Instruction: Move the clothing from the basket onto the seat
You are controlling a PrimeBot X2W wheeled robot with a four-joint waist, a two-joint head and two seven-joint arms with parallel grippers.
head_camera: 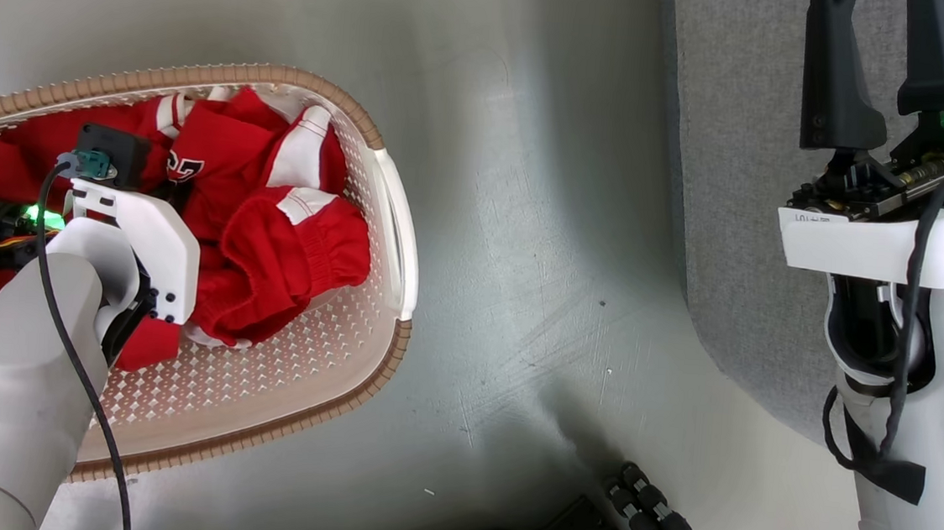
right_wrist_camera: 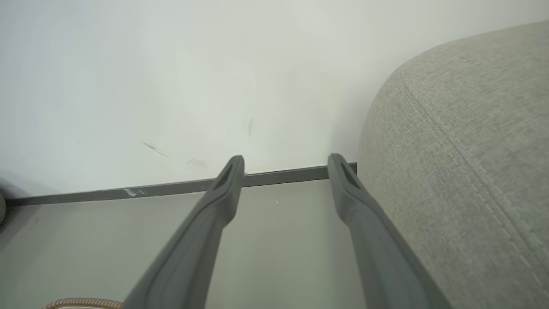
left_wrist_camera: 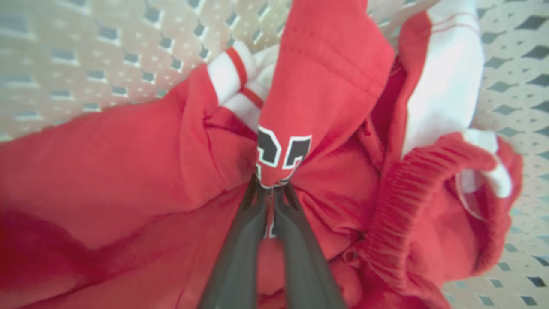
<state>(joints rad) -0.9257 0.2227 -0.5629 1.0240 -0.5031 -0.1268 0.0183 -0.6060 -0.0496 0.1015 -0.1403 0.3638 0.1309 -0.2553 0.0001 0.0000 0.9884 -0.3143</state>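
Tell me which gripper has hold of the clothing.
The left gripper: shut on the red clothing at its black-and-white number, inside the basket. The right gripper stands open and empty beside the grey seat.

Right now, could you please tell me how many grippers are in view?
2. The left gripper is down in the basket, shut on the red clothing. The right gripper is open and empty, beside the grey sofa.
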